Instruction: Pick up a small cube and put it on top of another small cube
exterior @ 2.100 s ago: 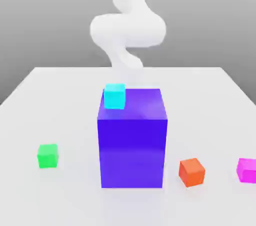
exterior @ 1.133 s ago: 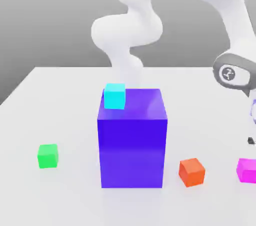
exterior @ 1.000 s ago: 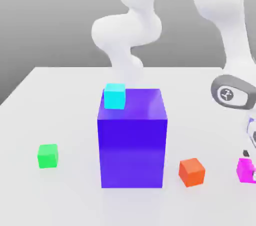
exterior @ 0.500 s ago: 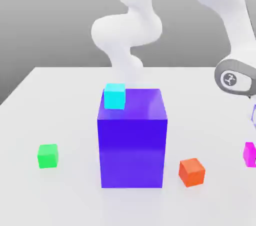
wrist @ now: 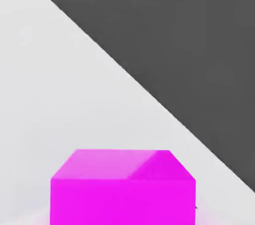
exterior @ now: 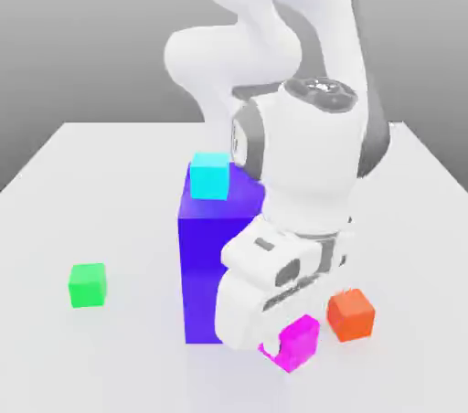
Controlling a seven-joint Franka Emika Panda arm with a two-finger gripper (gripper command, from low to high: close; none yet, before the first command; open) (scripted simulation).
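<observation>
A plain, saturated magenta is seen on the small cube [exterior: 300, 340], with no pattern on any face; in the hand view the same cube [wrist: 122, 189] is shown in two tones, a lighter pink on one upper facet and a deeper magenta on the front. A bright, unmarked green is worn by the other small cube [exterior: 88, 284]. The large block [exterior: 203, 265] is coloured a deep blue-purple, and the cube on top of it [exterior: 209, 174] a flat cyan. An orange-red is seen on the remaining cube [exterior: 351, 313]. The arm [exterior: 302, 164] is rendered in glossy white with dark grey joints. The surface [exterior: 55, 219] is pale grey-white against a darker grey backdrop.
</observation>
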